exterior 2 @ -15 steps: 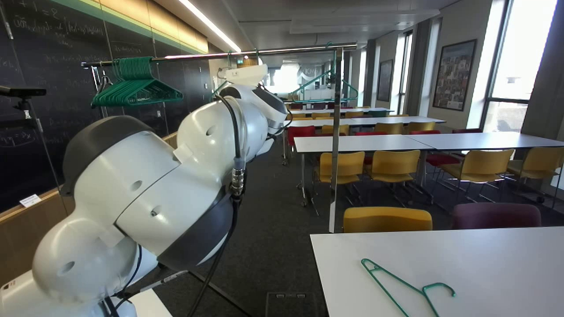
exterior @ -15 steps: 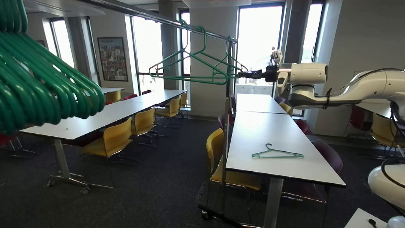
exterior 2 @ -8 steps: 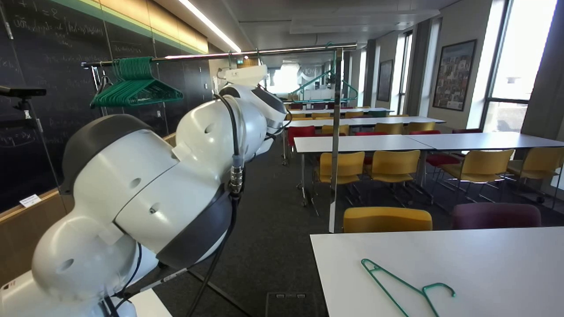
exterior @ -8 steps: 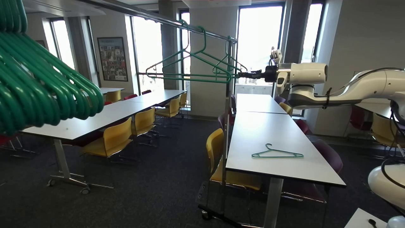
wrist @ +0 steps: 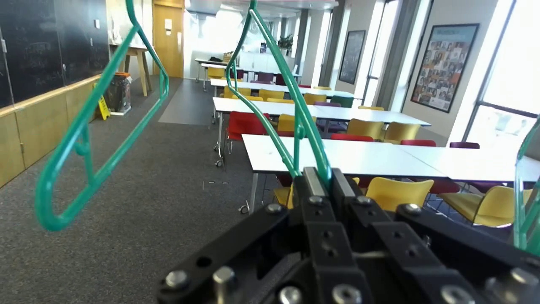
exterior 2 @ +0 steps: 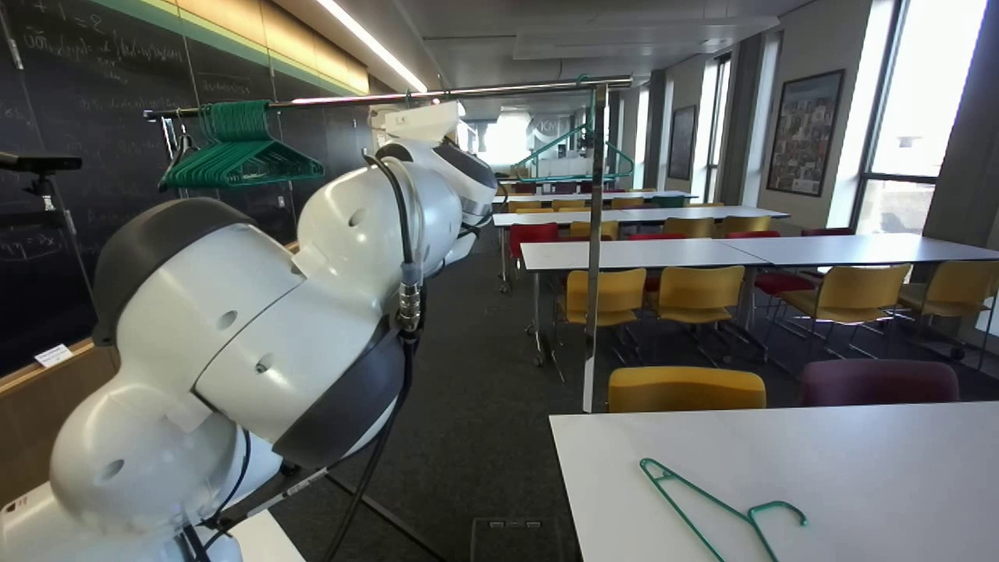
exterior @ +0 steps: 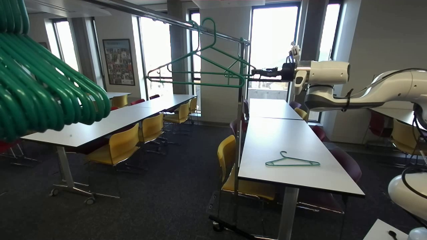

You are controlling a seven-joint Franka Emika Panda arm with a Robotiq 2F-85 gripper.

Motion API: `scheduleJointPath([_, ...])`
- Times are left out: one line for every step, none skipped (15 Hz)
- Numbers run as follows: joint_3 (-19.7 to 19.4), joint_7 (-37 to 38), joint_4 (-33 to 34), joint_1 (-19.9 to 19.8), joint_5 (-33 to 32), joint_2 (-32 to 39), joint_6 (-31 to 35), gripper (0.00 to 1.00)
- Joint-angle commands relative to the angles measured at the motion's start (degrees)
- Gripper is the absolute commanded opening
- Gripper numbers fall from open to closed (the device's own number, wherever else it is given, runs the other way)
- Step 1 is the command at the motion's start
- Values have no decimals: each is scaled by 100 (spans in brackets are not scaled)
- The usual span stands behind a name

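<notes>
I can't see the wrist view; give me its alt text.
Black pincer shut on one end of a green hanger, which stretches up and away. A second hanger shows at picture left, part of a third hanger at the right edge. Behind: white tables and yellow chairs.

Tool (wrist: 325, 174) invisible behind the arm (exterior 2: 265, 336) in an exterior view

A bright classroom or seminar room.
Chalk writing (exterior 2: 109, 53) that looks like formulas marks a long blackboard (exterior 2: 94, 140) down one side. Rows of white tables (wrist: 363, 158) are lined with yellow chairs (wrist: 398, 192), red chairs (wrist: 247, 125) and purple chairs (exterior 2: 879, 382) on dark carpet (wrist: 177, 185). Opposite are tall windows (exterior: 275, 43) and a framed poster (wrist: 443, 69) of small portraits.
</notes>
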Motion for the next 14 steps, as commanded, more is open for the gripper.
scheduleJointPath([604,287,123,-681,-65,-175,77,2])
scheduleJointPath([741,270,81,-851,-71,-113,45,2])
scheduleJointPath([846,245,22,-1043,-87,-63,20,2])
scheduleJointPath([917,215,-85,-1259,-48,-55,13,2])
scheduleJointPath([970,199,-184,-1450,-45,-36,10,2])
scheduleJointPath([995,198,-312,-1643,-40,-15,11,2])
scheduleJointPath([1026,197,-420,-1817,-28,-14,-8,2])
scheduleJointPath([1068,202,-566,-2004,-46,22,-22,2])
scheduleJointPath([1098,175,-702,-2203,2,6,-31,2])
scheduleJointPath([1125,170,-843,-2372,17,27,-37,2])
scheduleJointPath([1151,-9,-1036,-2514,156,100,-80,2])
scheduleJointPath([1174,-12,-1215,-2690,198,105,-63,2])
scheduleJointPath([1193,-19,-1379,-2839,228,111,-46,2])
scheduleJointPath([1211,-38,-1553,-2997,292,95,-19,2])
